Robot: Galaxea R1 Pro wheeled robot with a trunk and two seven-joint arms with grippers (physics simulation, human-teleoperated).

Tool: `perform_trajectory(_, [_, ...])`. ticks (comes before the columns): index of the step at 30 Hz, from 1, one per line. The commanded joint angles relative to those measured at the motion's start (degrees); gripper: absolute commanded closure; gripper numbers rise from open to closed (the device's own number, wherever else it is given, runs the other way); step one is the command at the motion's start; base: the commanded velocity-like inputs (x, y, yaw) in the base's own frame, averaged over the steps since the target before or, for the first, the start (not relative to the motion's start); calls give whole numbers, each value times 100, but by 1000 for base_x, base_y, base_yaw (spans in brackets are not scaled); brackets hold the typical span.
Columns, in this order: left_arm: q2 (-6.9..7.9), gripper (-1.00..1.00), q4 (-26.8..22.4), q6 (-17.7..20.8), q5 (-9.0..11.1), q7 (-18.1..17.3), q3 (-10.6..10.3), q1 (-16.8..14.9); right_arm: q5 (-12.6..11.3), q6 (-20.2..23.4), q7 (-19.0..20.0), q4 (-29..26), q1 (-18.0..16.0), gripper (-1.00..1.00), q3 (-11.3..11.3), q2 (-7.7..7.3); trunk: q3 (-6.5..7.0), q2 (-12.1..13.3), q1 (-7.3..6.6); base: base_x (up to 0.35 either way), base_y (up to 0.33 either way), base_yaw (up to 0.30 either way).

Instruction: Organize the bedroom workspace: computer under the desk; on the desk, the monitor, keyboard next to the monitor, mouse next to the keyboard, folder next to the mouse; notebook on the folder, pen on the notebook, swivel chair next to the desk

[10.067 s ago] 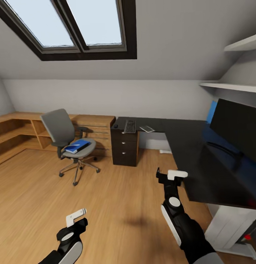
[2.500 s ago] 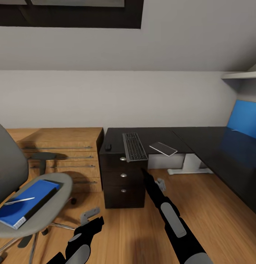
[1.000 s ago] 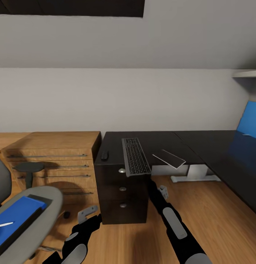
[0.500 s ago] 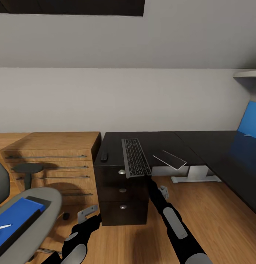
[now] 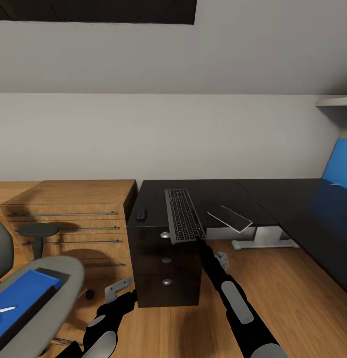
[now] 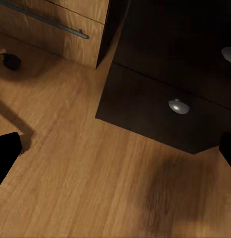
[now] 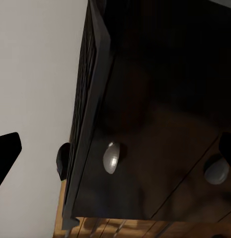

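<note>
The dark keyboard (image 5: 183, 215) lies on the black desk (image 5: 218, 191), its near end over the front edge. To its left sits the small black mouse (image 5: 141, 214), to its right the grey notebook (image 5: 229, 217), partly overhanging. My right gripper (image 5: 203, 248) is open just below the keyboard's near end; its wrist view has the keyboard (image 7: 90, 99) edge-on and the mouse (image 7: 62, 161). My left gripper (image 5: 122, 296) hangs open low before the drawer unit (image 5: 166, 268). On the swivel chair (image 5: 54, 283) at the left lie the blue folder (image 5: 21, 293) and the pen (image 5: 4, 310).
A light wooden drawer chest (image 5: 68, 219) stands against the desk's left side. The desk's long wing runs along the right to the blue rear panel (image 5: 340, 166). Wooden floor (image 5: 292, 278) lies open between the wings. A chair caster (image 6: 11, 61) is near the chest.
Since ten seconds ago the view has closed in on the desk's drawer end, and the chair now sits at the left edge. My right arm has stretched up to the keyboard's near end.
</note>
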Motion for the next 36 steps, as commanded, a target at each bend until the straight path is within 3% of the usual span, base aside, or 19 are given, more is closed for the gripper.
perform_trajectory(1, [21,-100,-11,26,13,34,-10,-7,-57,19,15,0,-3,-100,-3,1,-6,-3,-1,33,11,0])
perform_trajectory(25, [75,-100,-13,23,32,43,28,-7,-58,20,15,0,-3,-100,-3,-8,-6,-3,-1,55,24,0])
perform_trajectory(30, [74,-100,-11,23,33,43,39,-7,-58,19,15,0,-3,-100,-3,-8,84,198,-111,0,0,0])
perform_trajectory(36, [67,-100,-7,21,32,43,33,-7,-61,29,11,0,-3,-100,-3,-8,84,198,-111,0,0,0])
